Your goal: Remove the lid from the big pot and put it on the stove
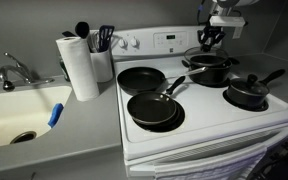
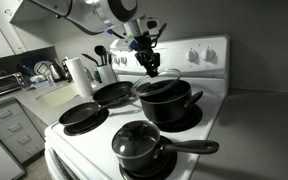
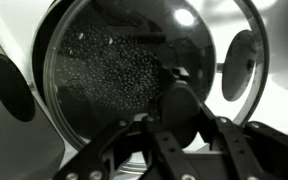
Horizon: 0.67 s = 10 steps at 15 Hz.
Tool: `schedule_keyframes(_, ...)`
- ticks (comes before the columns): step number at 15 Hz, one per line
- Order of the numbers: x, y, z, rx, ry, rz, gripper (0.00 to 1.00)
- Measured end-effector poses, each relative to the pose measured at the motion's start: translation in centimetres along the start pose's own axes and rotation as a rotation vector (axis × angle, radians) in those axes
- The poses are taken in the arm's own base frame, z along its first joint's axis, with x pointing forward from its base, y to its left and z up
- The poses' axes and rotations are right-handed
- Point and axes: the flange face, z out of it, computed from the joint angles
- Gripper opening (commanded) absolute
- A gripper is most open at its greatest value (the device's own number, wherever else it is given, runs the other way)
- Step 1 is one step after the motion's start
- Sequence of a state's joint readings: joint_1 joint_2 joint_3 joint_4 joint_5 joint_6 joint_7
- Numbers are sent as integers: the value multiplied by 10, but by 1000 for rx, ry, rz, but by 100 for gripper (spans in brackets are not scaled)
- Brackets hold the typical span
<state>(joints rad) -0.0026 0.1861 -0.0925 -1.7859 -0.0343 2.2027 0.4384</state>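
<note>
On the stove (image 1: 216,126), pincer (image 1: 212,40) over big pot (image 1: 210,70), saucepan (image 1: 247,94), frying pans (image 1: 152,108) nearby

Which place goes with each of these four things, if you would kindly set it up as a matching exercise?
Things:
1. big pot
2. saucepan
3. towel roll
4. gripper

Places:
A. on the counter
B. front of the stove
C. over the lid
D. rear of the stove

Pairs: 1-D, 2-B, 3-A, 4-C.
</note>
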Motion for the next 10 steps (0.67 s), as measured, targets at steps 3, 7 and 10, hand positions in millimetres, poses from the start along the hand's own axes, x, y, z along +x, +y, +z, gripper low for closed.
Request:
schedule_keyframes(3,-1,-8,-6,5,1,-12,15)
schedule_keyframes(7,-2,-14,-15,39,-3,-37,15)
schedule_keyframes(10,-10,-25,-29,59,-12,-65,15)
